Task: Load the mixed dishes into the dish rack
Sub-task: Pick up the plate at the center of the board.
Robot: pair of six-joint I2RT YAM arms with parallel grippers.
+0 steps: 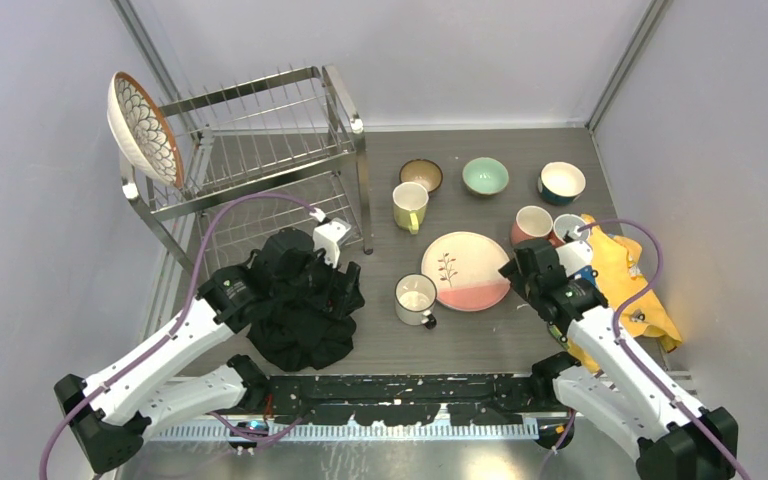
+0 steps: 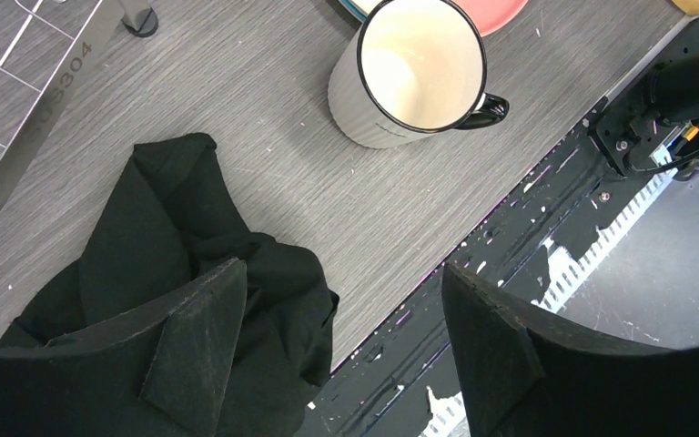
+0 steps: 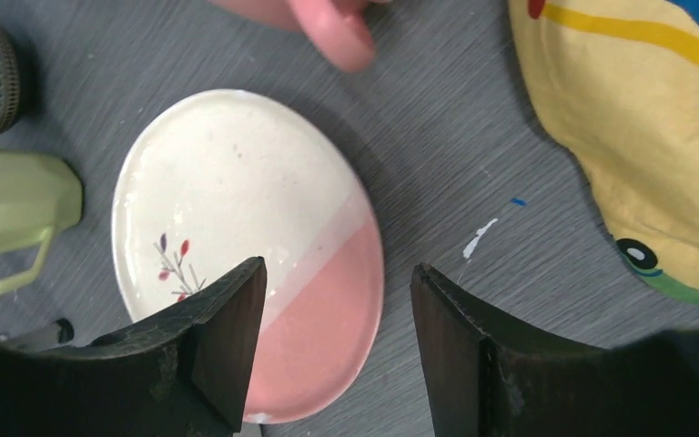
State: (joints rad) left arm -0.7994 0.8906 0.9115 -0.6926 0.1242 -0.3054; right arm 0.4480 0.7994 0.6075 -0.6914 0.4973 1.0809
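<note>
The silver dish rack (image 1: 362, 190) stands at the back left, with a patterned bowl (image 1: 143, 128) upright at its upper left corner. On the table are a brown bowl (image 1: 420, 174), a mint bowl (image 1: 485, 175), a blue bowl (image 1: 561, 182), a yellow mug (image 1: 410, 206), a pink mug (image 1: 532, 225), a white mug (image 1: 416, 299) and a pink-and-white plate (image 1: 460, 265). My right gripper (image 3: 337, 269) hangs open over that plate's (image 3: 237, 200) pink edge, one finger over the plate, the other over the table. My left gripper (image 2: 341, 269) is open and empty above the black cloth (image 2: 173, 273), with the white mug (image 2: 419, 73) beyond it.
The black cloth (image 1: 305, 320) lies crumpled in front of the rack under my left wrist. A yellow cloth (image 1: 630, 285) lies at the right beside my right arm. The black mounting rail (image 1: 410, 395) runs along the table's near edge. Grey walls enclose the table.
</note>
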